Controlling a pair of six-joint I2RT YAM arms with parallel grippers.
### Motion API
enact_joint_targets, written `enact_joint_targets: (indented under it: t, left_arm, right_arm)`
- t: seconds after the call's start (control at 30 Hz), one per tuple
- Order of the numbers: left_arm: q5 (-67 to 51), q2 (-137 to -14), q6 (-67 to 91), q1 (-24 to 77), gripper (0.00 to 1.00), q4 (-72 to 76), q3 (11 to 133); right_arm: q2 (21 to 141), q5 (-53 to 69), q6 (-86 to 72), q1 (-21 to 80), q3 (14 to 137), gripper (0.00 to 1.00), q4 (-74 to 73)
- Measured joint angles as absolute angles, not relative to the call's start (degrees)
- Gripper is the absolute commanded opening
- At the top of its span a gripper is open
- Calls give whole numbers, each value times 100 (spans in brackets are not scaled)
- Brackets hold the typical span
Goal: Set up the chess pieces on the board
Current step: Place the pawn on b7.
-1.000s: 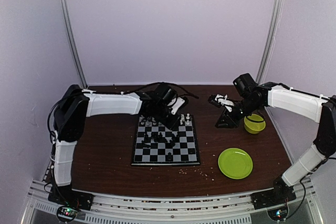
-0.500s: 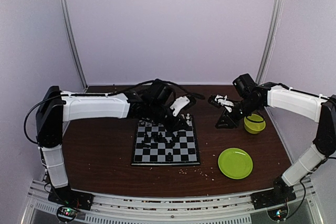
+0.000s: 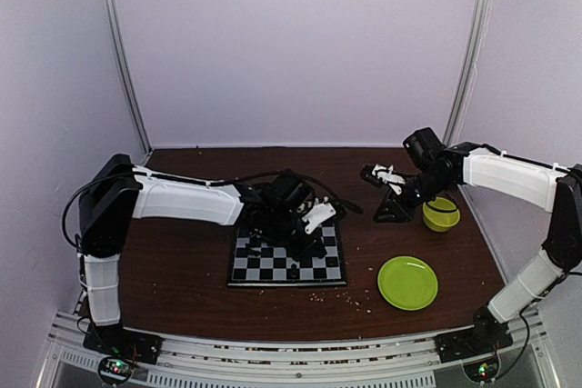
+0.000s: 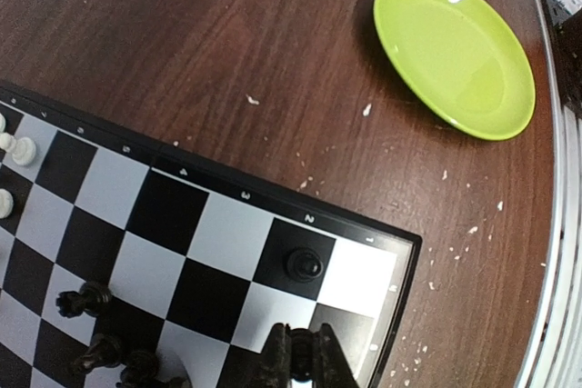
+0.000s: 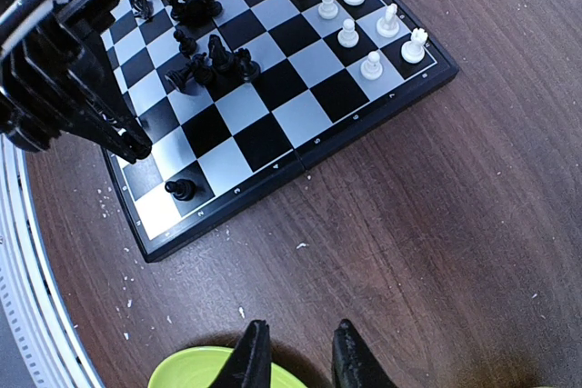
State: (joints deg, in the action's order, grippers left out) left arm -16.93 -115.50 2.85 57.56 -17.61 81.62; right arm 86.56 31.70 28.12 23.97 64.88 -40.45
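Note:
The board [image 3: 273,270] lies mid-table, also seen as the board [image 4: 227,224] and the board [image 5: 273,138]. White chess pieces [image 5: 350,34] stand in rows along one edge. Black chess pieces [image 5: 205,56] crowd together in the middle. One black pawn [image 4: 305,265] stands alone near a corner, also seen as the pawn [image 5: 180,190]. My left gripper [image 4: 305,361] is shut on a small black chess piece just above the corner squares beside that pawn; in the top view the left gripper [image 3: 314,244] is over the board's right side. My right gripper [image 5: 300,361] is open and holds nothing, right of the board, over bare wood.
A round green plate [image 3: 406,281] lies right of the board, close to the right gripper's fingertips. A green bowl [image 3: 441,213] stands further back on the right. Pale crumbs [image 4: 366,110] are scattered on the brown table around the board's near corner.
The left arm has swung from the board's far edge toward its near right corner, gripper staying shut. The right arm has not moved.

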Motion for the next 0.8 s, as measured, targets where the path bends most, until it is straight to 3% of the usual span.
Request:
enact_joint_targets:
  t: [0.8]
  left_arm:
    - [-1603,-11959,281,5776,7,-1608,8130]
  right_arm:
    - [8724,3170,2823,2397,6488,24,-4049]
